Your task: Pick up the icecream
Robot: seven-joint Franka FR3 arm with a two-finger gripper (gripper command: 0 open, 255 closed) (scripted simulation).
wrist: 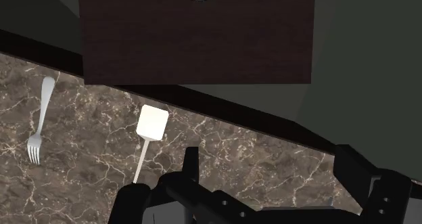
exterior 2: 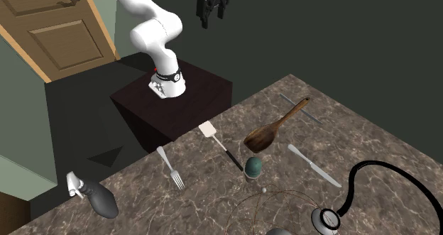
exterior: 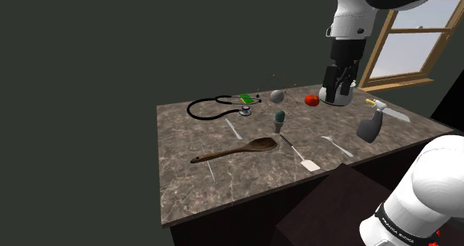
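Overhead, the gripper [exterior: 339, 85] hung above the front part of the tabletop [exterior: 186, 185], in the upper right of the shoulder view. Its fingers were spread wide with nothing between them. The icecream [exterior: 279, 120] stood upright near the middle of the tabletop, a dark green scoop on a grey base. It was well apart from the gripper, down and to the left of it in that frame. A wooden spoon [exterior: 239, 151] lay just below and left of the icecream, a spatula [exterior: 299, 153] to its lower right and a knife [exterior: 233, 127] to its left. A stethoscope [exterior: 216, 107] curled at the upper left of the tabletop, a tomato [exterior: 312, 100] sat at the upper right, and a spray bottle [exterior: 369, 125] lay at the right.

In the second exterior view the gripper [exterior 2: 213, 15] hung at the top centre. The icecream [exterior 2: 253, 167] stood at the lower centre, just beside the dark handle end of the spatula [exterior 2: 220, 145], below the spoon [exterior 2: 273, 130]. A fork [exterior 2: 170, 167] lay further left.

In the wrist view the open gripper [wrist: 264, 189] looked down on the tabletop [wrist: 257, 148] near its edge. The white blade of the spatula [wrist: 152, 121] lay just ahead of one finger, and the fork [wrist: 39, 121] lay to the left of it.
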